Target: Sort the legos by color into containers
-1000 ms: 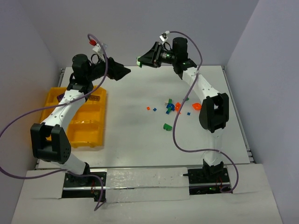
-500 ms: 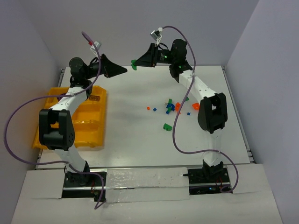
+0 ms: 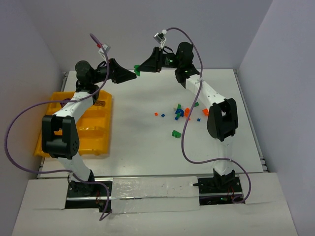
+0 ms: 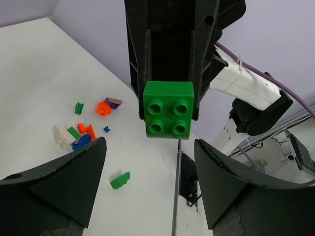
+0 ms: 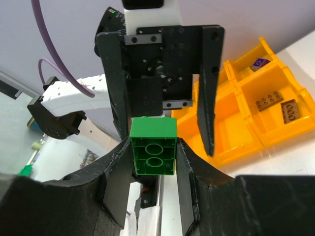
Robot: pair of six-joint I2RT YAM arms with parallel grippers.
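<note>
Gripped in the right hand [image 3: 140, 69], high above the bench [image 3: 138, 128]: a green brick [image 4: 168, 109], studs toward the left hand [image 3: 130, 74], fingers spread wide, close by. Scattered right of centre: loose legos [image 3: 181, 113]. At the left edge: the yellow-orange tray [image 3: 55, 101].

White arm links [image 3: 209, 93], black joints [image 3: 224, 118], looping purple cables [image 3: 184, 140]

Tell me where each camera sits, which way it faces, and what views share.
Top external: fixed above and behind the robot, looking down on the table; both arms show, left gripper facing right gripper; tray left, legos right.
Left wrist: on the left arm, facing the right gripper holding a green brick; own fingers below.
Right wrist: on the right arm, facing the open left gripper and tray; own fingers clamp the brick.
Shared: both wrist views show the brick.
</note>
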